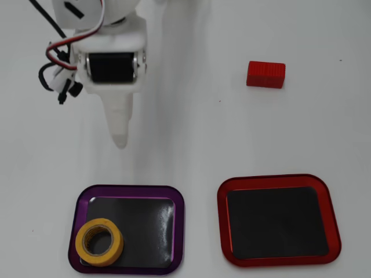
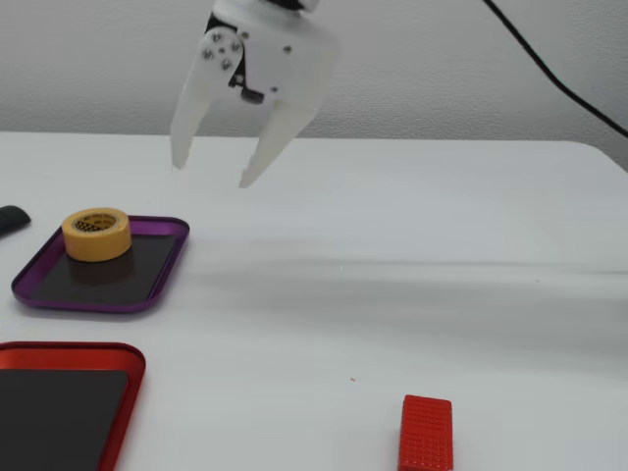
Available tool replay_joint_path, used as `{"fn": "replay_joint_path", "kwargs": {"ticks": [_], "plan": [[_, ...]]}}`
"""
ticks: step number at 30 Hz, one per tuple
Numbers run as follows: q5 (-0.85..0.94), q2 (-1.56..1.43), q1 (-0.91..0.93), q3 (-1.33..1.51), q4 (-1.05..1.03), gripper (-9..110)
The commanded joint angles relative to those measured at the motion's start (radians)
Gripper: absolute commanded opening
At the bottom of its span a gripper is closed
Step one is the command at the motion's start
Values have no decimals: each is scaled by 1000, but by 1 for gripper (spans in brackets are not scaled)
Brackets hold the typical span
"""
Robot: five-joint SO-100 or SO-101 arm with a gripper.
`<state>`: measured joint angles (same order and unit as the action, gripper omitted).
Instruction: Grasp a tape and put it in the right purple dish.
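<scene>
The yellow tape roll (image 1: 99, 241) lies flat in the purple dish (image 1: 179, 231), at its lower-left corner in the overhead view. In the fixed view the tape (image 2: 97, 234) sits at the far end of the purple dish (image 2: 147, 285). My white gripper (image 2: 210, 171) hangs open and empty in the air, up and to the right of the dish in the fixed view. In the overhead view the gripper (image 1: 120, 136) points down toward the dish from above it, apart from it.
A red-rimmed tray (image 1: 327, 202) with a dark inside lies to the right of the purple dish in the overhead view and shows at the lower left in the fixed view (image 2: 132, 378). A red ribbed block (image 1: 266, 75) lies apart on the white table, also shown in the fixed view (image 2: 427, 434).
</scene>
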<state>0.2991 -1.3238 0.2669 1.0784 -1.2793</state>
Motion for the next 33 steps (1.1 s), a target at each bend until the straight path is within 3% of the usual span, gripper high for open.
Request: {"fn": "replay_joint_path", "kwargs": {"ticks": [1,11,18,24,33], "plan": [[-60,-167,-8,-32,-94,17],[-133,-486,-9,51,-319,16],[-133,-807,-9,344,-347,16],[-133,-1114,-6,695,-316,16],[-129,-1534,0,1299,-28,16]]}}
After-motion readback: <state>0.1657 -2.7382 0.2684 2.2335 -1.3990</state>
